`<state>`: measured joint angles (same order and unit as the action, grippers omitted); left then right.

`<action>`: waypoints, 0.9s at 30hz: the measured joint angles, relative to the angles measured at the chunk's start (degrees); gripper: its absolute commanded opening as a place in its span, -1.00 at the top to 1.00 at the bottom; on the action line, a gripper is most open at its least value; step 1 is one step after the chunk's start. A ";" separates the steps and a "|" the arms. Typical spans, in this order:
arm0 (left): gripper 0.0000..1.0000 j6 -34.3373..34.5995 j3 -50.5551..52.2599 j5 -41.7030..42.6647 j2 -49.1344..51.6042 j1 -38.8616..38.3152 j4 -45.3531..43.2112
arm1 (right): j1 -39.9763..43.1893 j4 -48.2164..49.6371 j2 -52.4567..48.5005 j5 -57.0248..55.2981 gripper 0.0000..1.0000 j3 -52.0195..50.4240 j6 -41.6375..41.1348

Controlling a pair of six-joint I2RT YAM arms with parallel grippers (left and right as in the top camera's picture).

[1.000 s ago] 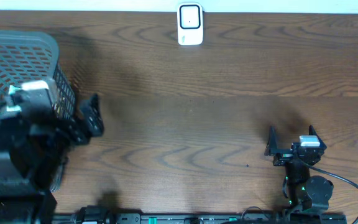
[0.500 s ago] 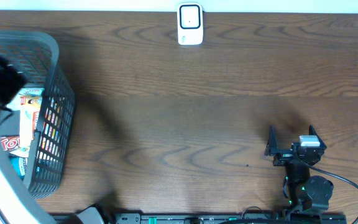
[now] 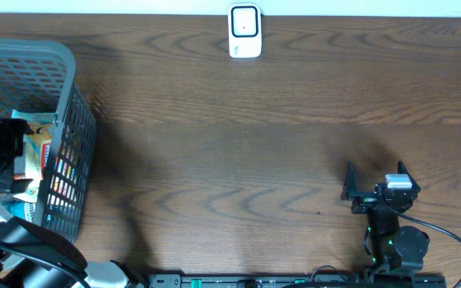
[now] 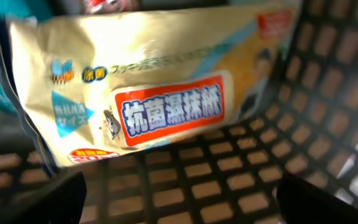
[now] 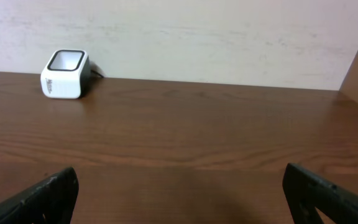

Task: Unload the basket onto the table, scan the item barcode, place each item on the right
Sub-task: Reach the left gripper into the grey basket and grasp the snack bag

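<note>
Grey mesh basket [image 3: 77,152] with yellow wipes packet [image 4: 154,93] inside

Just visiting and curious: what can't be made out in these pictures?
1. Barcode on the wet-wipes pack: the left wrist view shows only its printed front.
2. Other packets in the basket: overhead, the left arm and mesh wall cover them.
3. Lettering on the scanner: too small in overhead and right wrist views.

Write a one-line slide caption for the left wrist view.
Left gripper, jaws open, faces a gold wipes pack lying inside the mesh basket.
</note>
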<state>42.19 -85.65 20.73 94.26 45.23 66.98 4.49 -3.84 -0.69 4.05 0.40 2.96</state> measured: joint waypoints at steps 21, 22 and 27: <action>-0.96 54.90 9.33 -14.29 0.04 -7.48 -10.88 | 0.00 0.00 0.00 0.00 -0.99 0.00 0.00; -0.96 55.49 9.33 -15.47 0.04 -8.13 -11.04 | 0.00 0.00 0.00 0.00 -0.98 0.00 0.00; -0.96 57.48 9.33 -18.58 1.79 -10.14 -11.08 | 0.00 0.00 0.00 0.00 -0.99 0.00 0.00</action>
<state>99.68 -76.31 2.15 96.05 35.09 55.90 4.49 -3.84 -0.69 4.05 0.40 2.96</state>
